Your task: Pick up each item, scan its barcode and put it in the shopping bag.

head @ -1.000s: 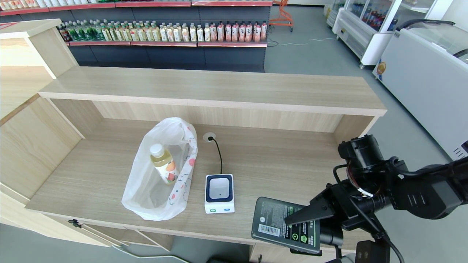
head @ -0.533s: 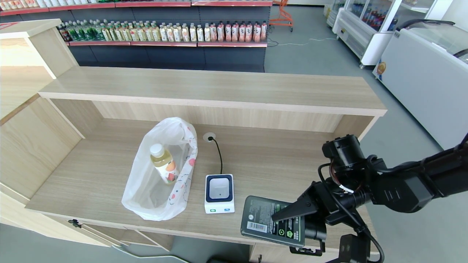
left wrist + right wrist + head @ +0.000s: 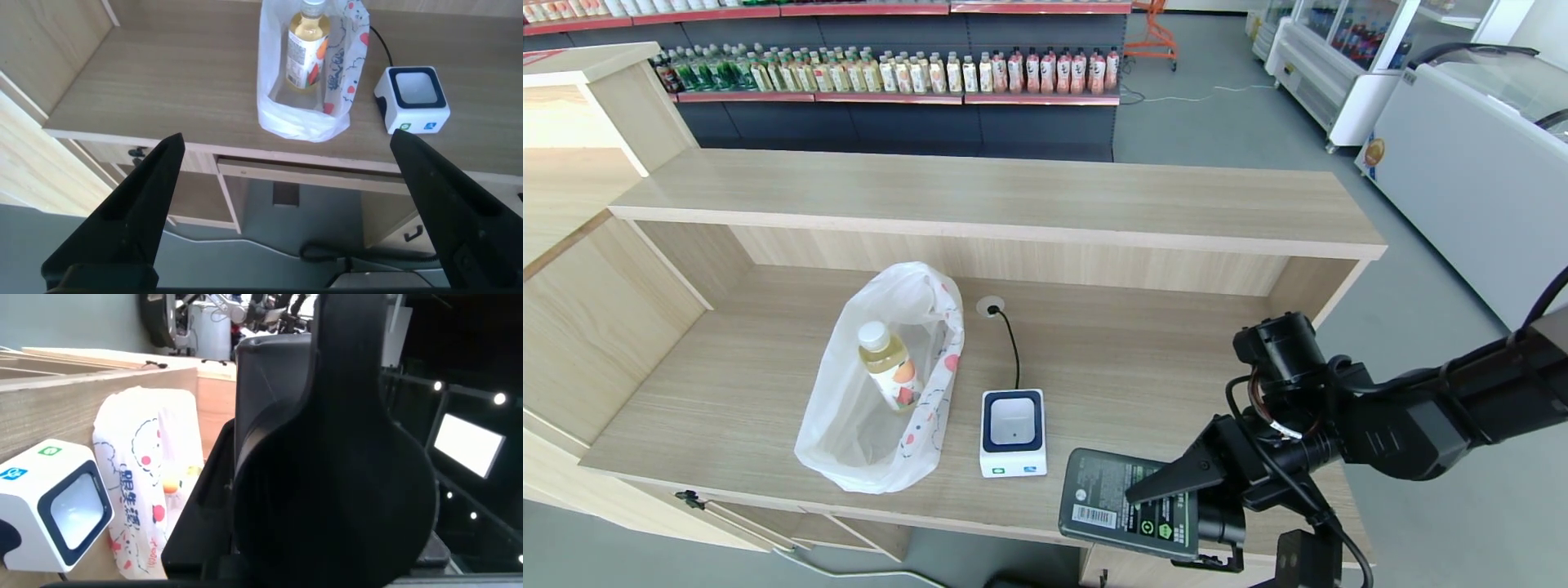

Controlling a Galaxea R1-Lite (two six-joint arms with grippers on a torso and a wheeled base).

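The right gripper [image 3: 1156, 510] is clamped on a dark flat packet [image 3: 1103, 490] at the lower centre of the head view, just right of the scanner [image 3: 1012, 431] and about level with the front edge of the counter [image 3: 1143, 359]. The fingers pinch only the packet's right end, so most of it sticks out to the left unsupported. The main risk is a failed scan: the barcode label [image 3: 1093, 516] faces up towards the head camera, while the scanner's window also faces up, so the label has to be turned over and brought above the window before it can be read. Rolling the wrist with such a one-ended hold could let the packet swing or slide out between the fingers, and this close to the counter's edge it might drop to the floor rather than onto the wood. A low pass could also knock the scanner or snag its cable [image 3: 1011, 343]. Further left, the bag [image 3: 849, 425] is soft, with a bottle [image 3: 888, 365] leaning inside it, so a wide flat packet may catch the rim, drag the bag along or tip the bottle. The left gripper [image 3: 286, 143] is spread wide and holds nothing, hanging off the counter's front in its wrist view, so nothing steadies the bag.
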